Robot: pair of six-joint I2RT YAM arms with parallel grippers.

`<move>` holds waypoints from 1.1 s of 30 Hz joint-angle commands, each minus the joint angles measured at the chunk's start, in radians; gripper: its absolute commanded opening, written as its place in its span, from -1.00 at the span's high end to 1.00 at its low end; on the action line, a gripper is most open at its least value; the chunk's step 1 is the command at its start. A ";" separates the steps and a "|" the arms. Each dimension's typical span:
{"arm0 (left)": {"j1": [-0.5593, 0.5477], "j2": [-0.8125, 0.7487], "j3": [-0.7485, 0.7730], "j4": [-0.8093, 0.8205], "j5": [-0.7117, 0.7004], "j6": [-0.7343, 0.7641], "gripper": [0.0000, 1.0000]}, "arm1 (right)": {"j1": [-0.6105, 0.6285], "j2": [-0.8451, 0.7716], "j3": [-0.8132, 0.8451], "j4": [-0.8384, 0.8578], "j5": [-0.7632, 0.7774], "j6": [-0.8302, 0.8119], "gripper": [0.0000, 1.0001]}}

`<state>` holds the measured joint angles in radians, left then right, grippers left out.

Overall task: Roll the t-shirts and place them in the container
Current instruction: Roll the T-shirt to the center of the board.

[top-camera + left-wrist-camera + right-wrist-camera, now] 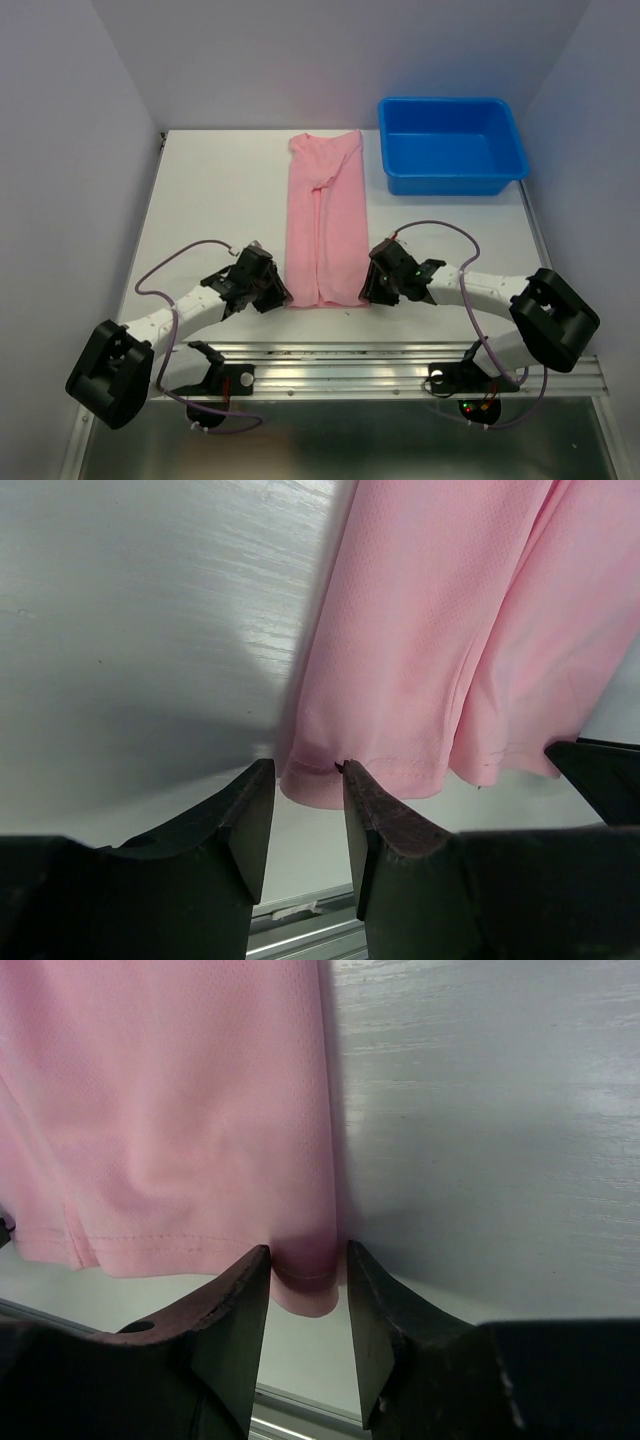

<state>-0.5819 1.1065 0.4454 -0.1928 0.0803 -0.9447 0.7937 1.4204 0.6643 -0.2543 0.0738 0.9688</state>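
Left fingers [245, 820] stood narrowly parted on either side of one near corner of a light pink t-shirt [325, 215], with the tip of the stitched hem sitting in the gap between them. A clear gap still showed, and no pinch on the cloth could be seen. The right fingers [240, 1305] were set the same way at the other near corner. They were low on the worktop [215, 195], a small lobe of hem lay between them and they were not yet pressed together. The t-shirt lay flat as a long narrow strip, its sides turned in to the middle, and it ran straight away from both sets of fingers toward the far wall. Its near hem spanned the space between the two sets of fingers. A blue plastic bin [450, 145] sat well beyond the right fingers, off to their outer side and apart from the t-shirt's far end.
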 commanded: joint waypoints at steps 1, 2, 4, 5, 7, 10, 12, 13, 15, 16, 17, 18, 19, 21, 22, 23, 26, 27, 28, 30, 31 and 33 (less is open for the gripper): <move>-0.004 -0.023 -0.023 -0.008 -0.004 -0.006 0.12 | 0.009 -0.009 -0.022 0.016 -0.002 0.011 0.17; -0.004 -0.020 -0.025 -0.007 -0.001 -0.005 0.13 | 0.009 -0.009 -0.022 0.016 -0.002 0.011 0.19; -0.004 -0.022 -0.027 0.000 0.006 -0.005 0.14 | 0.009 -0.017 -0.023 0.017 -0.002 0.011 0.24; -0.004 -0.023 -0.030 0.003 0.013 -0.003 0.14 | 0.009 -0.020 -0.025 0.018 0.000 0.011 0.25; -0.004 -0.022 -0.027 0.006 0.021 0.000 0.14 | 0.009 -0.028 -0.025 0.013 0.004 0.019 0.25; -0.006 -0.020 -0.028 0.004 0.029 0.001 0.13 | 0.009 -0.032 -0.019 0.015 0.007 0.019 0.26; -0.004 -0.027 -0.030 0.009 0.030 -0.008 0.13 | 0.009 -0.026 -0.012 0.013 0.003 0.019 0.26; -0.006 -0.028 -0.031 0.010 0.030 -0.009 0.13 | 0.009 -0.023 -0.012 0.015 0.003 0.018 0.27; -0.004 -0.034 -0.033 0.015 0.033 -0.011 0.21 | 0.009 -0.020 -0.012 0.015 0.003 0.016 0.28; -0.004 -0.034 -0.033 0.015 0.035 -0.011 0.24 | 0.009 -0.017 -0.014 0.013 0.003 0.018 0.28; -0.004 -0.034 -0.034 0.016 0.035 -0.011 0.26 | 0.009 -0.015 -0.015 0.015 0.003 0.016 0.28; -0.004 -0.031 -0.034 0.016 0.036 -0.009 0.28 | 0.009 -0.017 -0.015 0.015 0.003 0.013 0.28; -0.004 -0.031 -0.036 0.018 0.038 -0.008 0.38 | 0.009 -0.018 -0.019 0.015 0.004 0.011 0.28; -0.004 -0.027 -0.037 0.019 0.039 -0.009 0.43 | 0.009 -0.023 -0.022 0.013 0.007 0.011 0.28; -0.004 -0.025 -0.037 0.021 0.039 -0.009 0.45 | 0.009 -0.024 -0.023 0.012 0.006 0.011 0.28; -0.004 -0.023 -0.037 0.023 0.039 -0.011 0.50 | 0.009 -0.025 -0.023 0.010 0.006 0.013 0.28; -0.004 -0.020 -0.033 0.030 0.041 -0.012 0.68 | 0.009 -0.026 -0.022 0.012 -0.003 0.007 0.44; -0.004 -0.017 -0.031 0.033 0.041 -0.012 0.71 | 0.009 -0.028 -0.020 0.013 -0.006 0.008 0.44; -0.006 -0.014 -0.028 0.035 0.041 -0.011 0.81 | 0.009 -0.031 -0.020 0.012 -0.008 0.008 0.44; -0.004 -0.008 -0.025 0.033 0.041 -0.008 0.89 | 0.009 -0.035 -0.023 0.012 -0.012 0.011 0.44; -0.004 -0.007 -0.025 0.033 0.041 -0.006 0.98 | 0.009 -0.043 -0.025 0.010 -0.014 0.013 0.44; -0.004 -0.005 -0.022 0.033 0.042 -0.006 1.00 | 0.009 -0.051 -0.031 0.012 -0.017 0.021 0.45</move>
<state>-0.5819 1.0985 0.4206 -0.1699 0.1169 -0.9539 0.7937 1.4117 0.6525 -0.2508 0.0669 0.9760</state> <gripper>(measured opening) 0.071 0.280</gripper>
